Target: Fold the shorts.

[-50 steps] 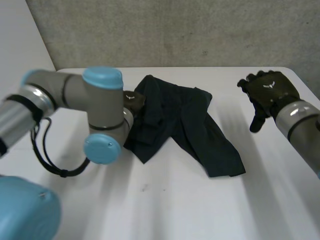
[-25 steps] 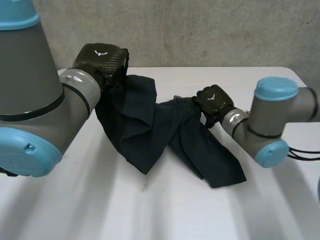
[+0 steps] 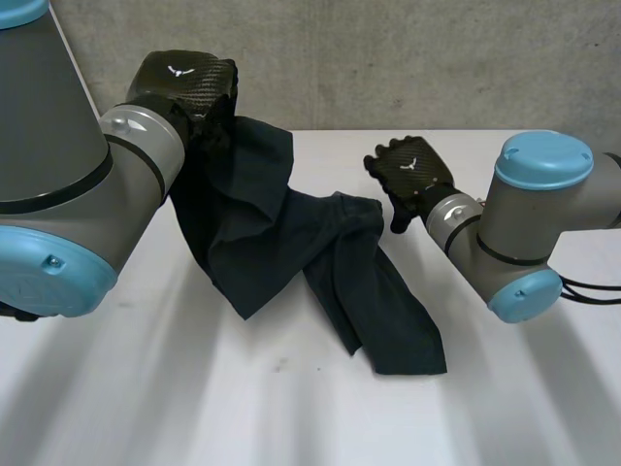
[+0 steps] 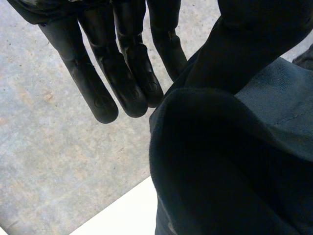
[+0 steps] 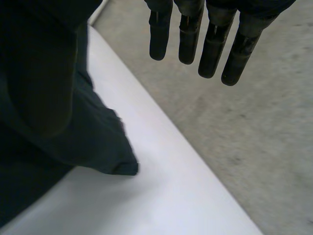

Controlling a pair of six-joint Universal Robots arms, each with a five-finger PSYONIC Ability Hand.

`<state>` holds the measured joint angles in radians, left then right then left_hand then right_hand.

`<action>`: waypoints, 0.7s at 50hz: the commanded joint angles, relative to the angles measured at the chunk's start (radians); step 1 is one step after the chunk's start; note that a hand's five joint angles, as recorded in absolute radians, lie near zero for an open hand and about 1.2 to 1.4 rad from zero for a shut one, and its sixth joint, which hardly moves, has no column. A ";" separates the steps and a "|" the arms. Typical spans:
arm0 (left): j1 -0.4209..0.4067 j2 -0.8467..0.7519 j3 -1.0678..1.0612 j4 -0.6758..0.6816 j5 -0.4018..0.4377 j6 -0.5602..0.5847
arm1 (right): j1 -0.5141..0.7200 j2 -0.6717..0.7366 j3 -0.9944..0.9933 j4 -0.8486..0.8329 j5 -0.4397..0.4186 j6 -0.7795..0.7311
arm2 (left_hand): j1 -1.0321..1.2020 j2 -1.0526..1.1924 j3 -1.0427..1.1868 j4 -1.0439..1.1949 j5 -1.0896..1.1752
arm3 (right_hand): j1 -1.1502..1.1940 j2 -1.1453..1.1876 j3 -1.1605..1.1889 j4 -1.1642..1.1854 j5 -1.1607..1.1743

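Dark navy shorts [image 3: 281,248] hang from my left hand [image 3: 189,87], which is raised over the table's far left and shut on one upper edge of the cloth. The rest of the shorts trails down onto the white table [image 3: 291,417], one leg reaching toward the front middle. In the left wrist view the fingers [image 4: 122,73] are straight and the shorts [image 4: 230,161] bunch against the thumb. My right hand [image 3: 412,175] hovers open just right of the shorts' far edge, apart from it. Its fingers [image 5: 210,44] are straight, with the shorts [image 5: 73,137] beside the palm.
The table's far edge [image 5: 146,142] runs close behind both hands, with grey concrete beyond it. A grey wall [image 3: 388,58] stands behind the table. My right arm's wrist joints show at the right.
My left hand has lifted its edge of the shorts higher. My right hand has let go of the shorts' middle, and the trailing leg has slid left.
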<state>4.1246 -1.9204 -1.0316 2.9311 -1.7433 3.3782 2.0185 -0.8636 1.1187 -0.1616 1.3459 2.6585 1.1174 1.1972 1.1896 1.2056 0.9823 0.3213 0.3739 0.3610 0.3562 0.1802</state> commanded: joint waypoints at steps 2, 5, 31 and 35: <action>-0.003 0.001 -0.002 0.000 0.001 0.000 | -0.015 0.086 -0.052 0.113 -0.200 0.026 | 0.279 0.199 0.207 0.191 0.239 | 0.057 0.005 0.018 0.022 0.024; -0.003 0.000 -0.002 0.000 0.001 0.000 | -0.015 0.126 -0.077 0.113 -0.215 0.095 | 0.279 0.199 0.207 0.191 0.239 | 0.116 0.063 0.076 0.081 0.082; 0.080 -0.051 0.067 0.039 0.027 0.003 | 0.173 -0.262 0.176 0.421 -0.010 0.230 | 0.279 0.199 0.207 0.191 0.239 | 1.075 1.022 1.035 1.040 1.041; 0.091 -0.065 0.071 0.039 0.027 0.003 | 0.299 -0.243 0.176 0.429 -0.024 0.362 | 0.279 0.199 0.207 0.191 0.239 | 1.075 1.022 1.035 1.040 1.041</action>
<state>4.2061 -1.9640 -0.9702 2.9707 -1.7242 3.3819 2.1544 -1.1235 1.2906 0.2350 1.3347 2.8586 1.1174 1.1973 1.1897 1.2057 0.9823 0.9556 1.1743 1.1845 1.1868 0.9804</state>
